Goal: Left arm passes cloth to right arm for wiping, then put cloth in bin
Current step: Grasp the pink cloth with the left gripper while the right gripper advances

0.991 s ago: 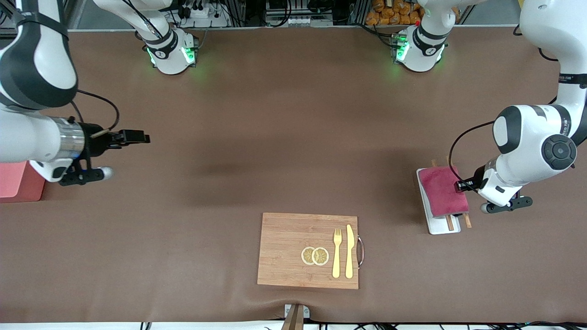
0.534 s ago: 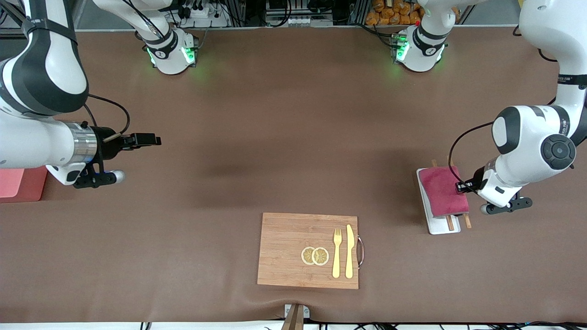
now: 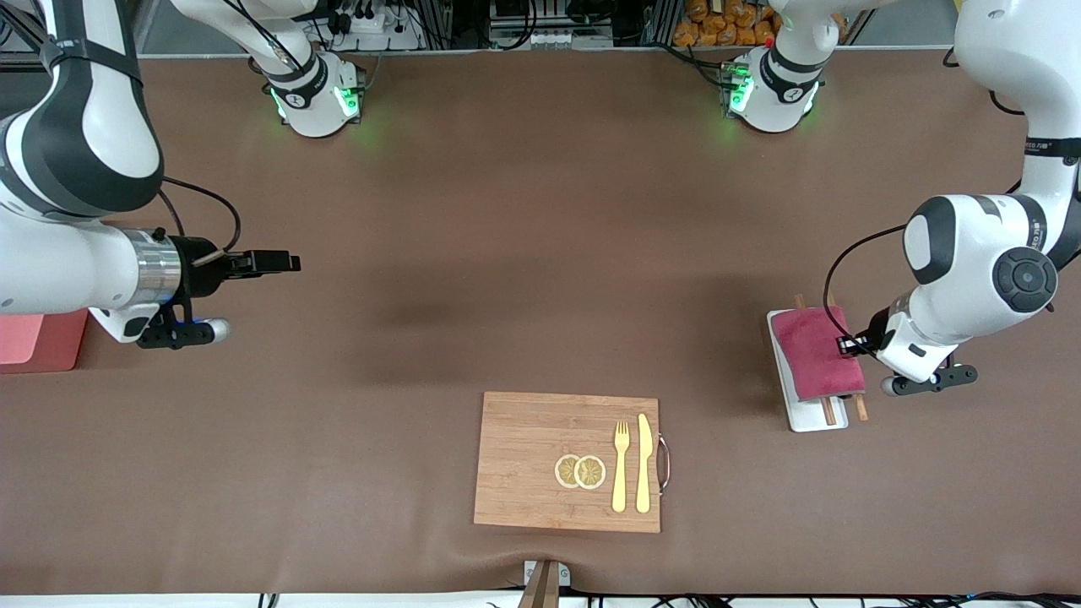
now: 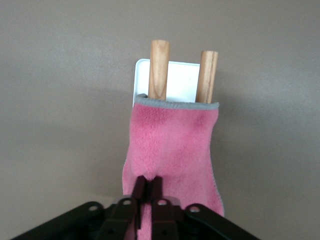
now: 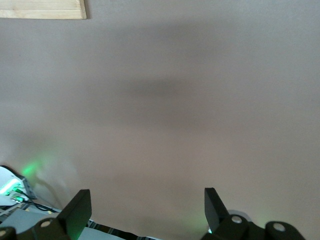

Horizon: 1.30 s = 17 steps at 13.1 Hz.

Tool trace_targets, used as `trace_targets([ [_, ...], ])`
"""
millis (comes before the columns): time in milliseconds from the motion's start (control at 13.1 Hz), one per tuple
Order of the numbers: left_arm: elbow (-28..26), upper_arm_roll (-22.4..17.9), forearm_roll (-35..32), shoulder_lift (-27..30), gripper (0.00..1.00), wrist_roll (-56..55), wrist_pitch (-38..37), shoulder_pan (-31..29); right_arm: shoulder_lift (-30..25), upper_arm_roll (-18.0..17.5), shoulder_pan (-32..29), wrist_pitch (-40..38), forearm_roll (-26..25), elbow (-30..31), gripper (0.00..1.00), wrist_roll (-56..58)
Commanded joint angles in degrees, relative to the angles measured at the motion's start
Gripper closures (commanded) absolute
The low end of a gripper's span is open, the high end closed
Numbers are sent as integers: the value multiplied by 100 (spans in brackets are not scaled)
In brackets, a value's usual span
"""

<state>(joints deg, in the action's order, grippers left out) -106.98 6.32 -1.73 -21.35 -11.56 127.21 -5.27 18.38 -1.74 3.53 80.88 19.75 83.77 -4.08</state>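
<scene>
The dark pink cloth (image 3: 813,350) lies on a white tray (image 3: 805,415) toward the left arm's end of the table, draped over two wooden sticks (image 3: 828,411). My left gripper (image 3: 845,344) is shut on the cloth's edge. In the left wrist view the closed fingers (image 4: 141,186) pinch a fold of the cloth (image 4: 172,145), with the sticks (image 4: 160,67) and tray (image 4: 180,80) showing past it. My right gripper (image 3: 283,263) is open and empty over bare table. The salmon-pink bin (image 3: 38,339) sits at the right arm's end, mostly hidden by that arm.
A wooden cutting board (image 3: 540,460) lies nearer the front camera at mid-table, holding two lemon slices (image 3: 580,471), a yellow fork (image 3: 621,464) and a knife (image 3: 643,463). Its corner shows in the right wrist view (image 5: 42,9). Brown mat lies between the two grippers.
My right gripper has moved a little toward the middle of the table. My left gripper has closed on the cloth's edge and has barely shifted.
</scene>
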Motion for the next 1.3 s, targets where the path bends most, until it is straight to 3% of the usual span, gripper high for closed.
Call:
trace_targets([
  [0,54,0,94,-88,100,13,76,-9,26,-1,-2,7,187,-45,0,-277],
  [381,63,96,85,218,100,66,-99,9,70,-1,-2,7,257,-45,0,-348],
  [762,80,808,568,843,100,-258,-811,0,78,-1,34,16,458,-45,0,-795],
  [1220,589,2310,604,747,100,-2698,-812,105,175,-1,445,611,828,103,0,-2146],
])
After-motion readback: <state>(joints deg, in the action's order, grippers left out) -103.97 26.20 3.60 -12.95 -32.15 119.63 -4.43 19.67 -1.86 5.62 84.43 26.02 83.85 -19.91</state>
